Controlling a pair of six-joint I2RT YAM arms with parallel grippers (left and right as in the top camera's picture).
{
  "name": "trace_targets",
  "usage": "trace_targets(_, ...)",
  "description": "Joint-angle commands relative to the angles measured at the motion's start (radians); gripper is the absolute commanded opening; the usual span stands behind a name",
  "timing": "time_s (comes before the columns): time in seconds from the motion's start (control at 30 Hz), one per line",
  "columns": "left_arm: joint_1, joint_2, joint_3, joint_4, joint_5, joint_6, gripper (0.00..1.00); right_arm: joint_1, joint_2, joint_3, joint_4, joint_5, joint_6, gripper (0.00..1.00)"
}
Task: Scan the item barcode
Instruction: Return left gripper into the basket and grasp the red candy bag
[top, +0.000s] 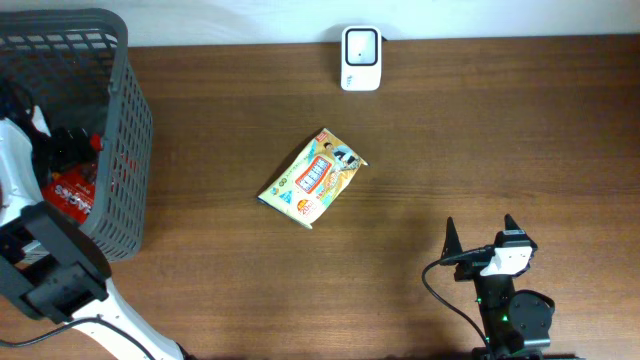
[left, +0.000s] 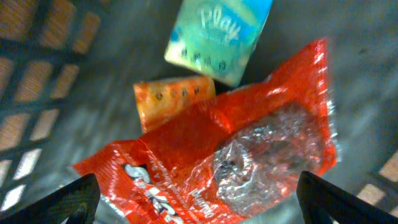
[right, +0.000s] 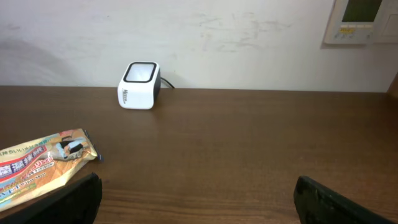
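In the left wrist view, a red crinkled snack bag (left: 236, 149) with a clear window lies on the basket floor. My left gripper (left: 199, 202) hangs just above it, open, with its dark fingertips (left: 74, 202) wide apart on either side and nothing held. A yellow snack packet (top: 313, 177) lies flat in the middle of the table and also shows in the right wrist view (right: 40, 165). The white barcode scanner (top: 360, 58) stands at the table's far edge. Near the front right edge my right gripper (top: 480, 232) is open and empty.
The grey mesh basket (top: 125, 150) stands at the table's left end, with my left arm reaching into it. Inside it also lie a teal tissue pack (left: 217, 37) and an orange packet (left: 171, 99). A wall runs behind the scanner (right: 140, 85).
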Motion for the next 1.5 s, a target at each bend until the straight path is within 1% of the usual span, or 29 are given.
trace_targets(0.0, 0.000, 0.005, -0.080, 0.054, 0.006, 0.020, 1.00, 0.006, -0.003, -0.005, -0.007, 0.009, 0.010, 0.98)
trace_targets(0.07, 0.000, 0.005, -0.102, 0.075, -0.004, 0.020, 0.99, 0.006, -0.003, -0.005, -0.007, 0.009, 0.010, 0.98)
trace_targets(0.23, 0.000, 0.005, -0.134, 0.068, -0.016, 0.020, 1.00, 0.006, -0.003, -0.005, -0.007, 0.009, 0.010, 0.98)
trace_targets(0.33, 0.000, 0.005, -0.151, 0.040, -0.005, 0.020, 0.85, 0.006, -0.003, -0.005, -0.007, 0.009, 0.010, 0.98)
trace_targets(0.37, 0.000, 0.006, -0.152, 0.029, -0.005, 0.020, 0.75, 0.006, -0.003, -0.005, -0.007, 0.009, 0.010, 0.98)
trace_targets(0.4, 0.000, 0.006, -0.152, 0.019, -0.005, 0.024, 0.70, 0.006, -0.003, -0.005, -0.007, 0.009, 0.010, 0.98)
trace_targets(0.47, 0.000, 0.006, -0.152, 0.000, -0.005, 0.032, 0.45, 0.006, -0.003, -0.005, -0.007, 0.009, 0.010, 0.98)
trace_targets(0.5, 0.000, 0.006, -0.152, -0.005, -0.004, 0.031, 0.36, 0.006, -0.003, -0.005, -0.007, 0.009, 0.010, 0.98)
trace_targets(0.53, 0.000, 0.006, -0.152, -0.009, -0.003, 0.031, 0.31, 0.006, -0.003, -0.005, -0.007, 0.009, 0.010, 0.98)
trace_targets(0.6, 0.000, 0.006, -0.152, -0.013, 0.004, 0.031, 0.08, 0.006, -0.003, -0.005, -0.007, 0.009, 0.010, 0.98)
trace_targets(0.63, 0.000, 0.006, -0.152, -0.014, 0.003, 0.031, 0.00, 0.006, -0.003, -0.005, -0.007, 0.009, 0.010, 0.98)
trace_targets(0.67, 0.000, 0.006, -0.151, -0.010, 0.001, 0.032, 0.00, 0.006, -0.003, -0.005, -0.007, 0.009, 0.010, 0.98)
trace_targets(0.7, 0.000, 0.006, -0.150, -0.005, 0.000, 0.031, 0.13, 0.006, -0.003, -0.005, -0.007, 0.009, 0.010, 0.98)
trace_targets(0.77, 0.002, 0.006, -0.131, -0.002, 0.002, 0.031, 0.44, 0.006, -0.003, -0.005, -0.007, 0.009, 0.010, 0.98)
trace_targets(0.8, 0.002, 0.006, -0.117, -0.002, 0.006, 0.031, 0.52, 0.006, -0.003, -0.005, -0.007, 0.009, 0.010, 0.98)
trace_targets(0.97, 0.000, 0.006, 0.009, 0.003, 0.034, 0.031, 0.54, 0.006, -0.003, -0.005, -0.007, 0.009, 0.010, 0.98)
trace_targets(1.0, -0.001, 0.006, 0.033, 0.012, 0.043, 0.031, 0.56, 0.006, -0.003, -0.005, -0.007, 0.009, 0.010, 0.98)
trace_targets(1.07, -0.003, 0.006, 0.059, 0.033, 0.087, 0.048, 0.59, 0.006, -0.003, -0.005, -0.007, 0.009, 0.010, 0.98)
trace_targets(1.13, -0.005, 0.006, 0.058, 0.056, 0.116, 0.092, 0.76, 0.006, -0.003, -0.005, -0.007, 0.009, 0.010, 0.98)
trace_targets(1.17, -0.008, 0.008, 0.057, 0.065, 0.115, 0.111, 0.82, 0.006, -0.003, -0.005, -0.007, 0.009, 0.010, 0.98)
trace_targets(1.23, -0.016, 0.009, 0.044, 0.093, 0.115, 0.169, 0.91, 0.006, -0.003, -0.005, -0.007, 0.009, 0.010, 0.99)
trace_targets(1.27, -0.019, 0.010, 0.032, 0.113, 0.115, 0.192, 0.99, 0.006, -0.003, -0.005, -0.007, 0.009, 0.010, 0.98)
trace_targets(1.37, -0.021, 0.022, 0.009, 0.153, 0.095, 0.216, 1.00, 0.006, -0.003, -0.005, -0.007, 0.009, 0.010, 0.98)
trace_targets(1.47, -0.021, 0.061, 0.006, 0.140, 0.062, 0.221, 1.00, 0.006, -0.003, -0.005, -0.007, 0.009, 0.010, 0.98)
